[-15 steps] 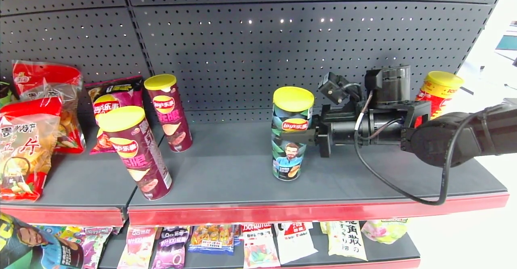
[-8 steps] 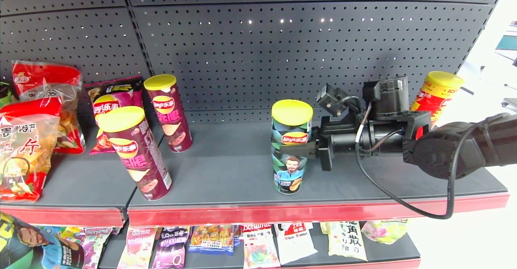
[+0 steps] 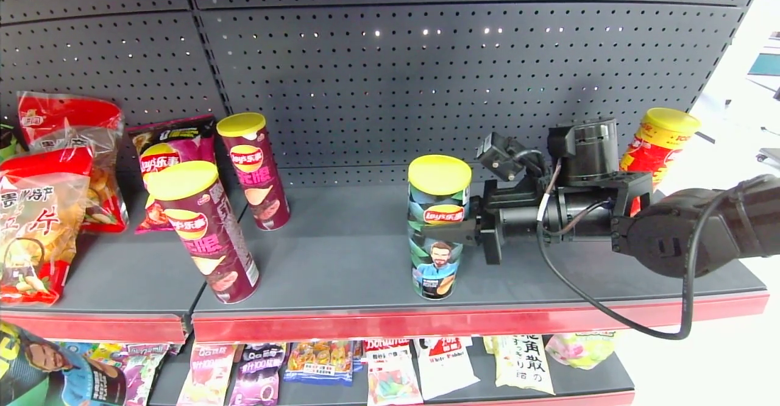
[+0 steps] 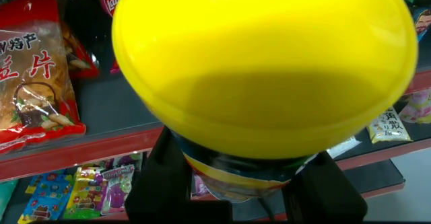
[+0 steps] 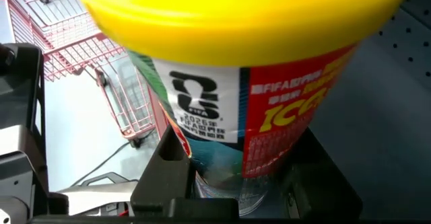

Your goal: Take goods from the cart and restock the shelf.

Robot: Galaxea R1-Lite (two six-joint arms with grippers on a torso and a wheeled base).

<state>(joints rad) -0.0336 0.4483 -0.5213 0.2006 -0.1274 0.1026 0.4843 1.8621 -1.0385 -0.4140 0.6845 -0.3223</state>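
Observation:
A green chip can with a yellow lid (image 3: 437,223) stands upright near the front of the grey shelf board (image 3: 341,259). My right gripper (image 3: 443,231) comes in from the right and is shut on its middle. In the right wrist view the same can (image 5: 269,96) sits between the black fingers (image 5: 161,177) of that gripper (image 5: 239,183). My left gripper (image 4: 236,194) is shut on a second can, whose yellow lid (image 4: 262,56) faces the camera. That second can (image 3: 42,372) shows at the bottom left of the head view.
Two purple cans (image 3: 207,229) (image 3: 253,168) and several snack bags (image 3: 36,211) stand on the shelf's left part. A red can (image 3: 661,141) is at the back right behind my right arm. Bags fill the lower shelf (image 3: 390,369). A red cart (image 5: 101,69) stands beside.
My right gripper has lowered the green can and brought it slightly toward the shelf's front edge. The other goods have not moved.

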